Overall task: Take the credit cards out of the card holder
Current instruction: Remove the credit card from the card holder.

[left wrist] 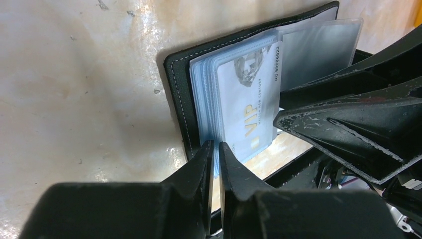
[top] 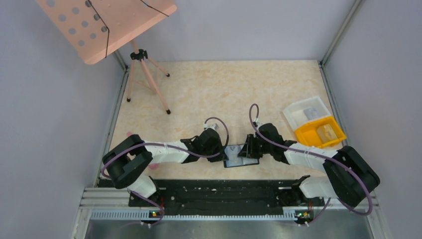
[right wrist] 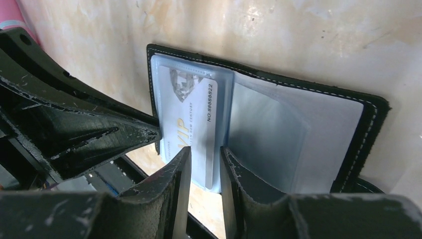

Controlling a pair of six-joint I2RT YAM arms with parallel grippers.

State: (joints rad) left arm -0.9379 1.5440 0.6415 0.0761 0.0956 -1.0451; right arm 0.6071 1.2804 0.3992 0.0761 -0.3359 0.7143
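I see the card holder (top: pixel 241 155) lying open on the table (top: pixel 224 84), near the front edge, btwn both arms. Left tool (left wrist: pixel 215 152) is clenched on the edge of the sleeve stack (left wrist: pixel 204 89). Right tool (right wrist: pixel 204 162) is part open, fingers (right wrist: pixel 176 184) either side of the VIP card (right wrist: pixel 191 114) end. Can't tell if it's biting.

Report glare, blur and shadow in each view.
Top external: even light, sharp, the card holder small and glossy. Left wrist: glare washes the table, the left gripper looms dark, the VIP card is crisp. Right wrist: the right gripper is soft and dark, the clear sleeves shadowed.
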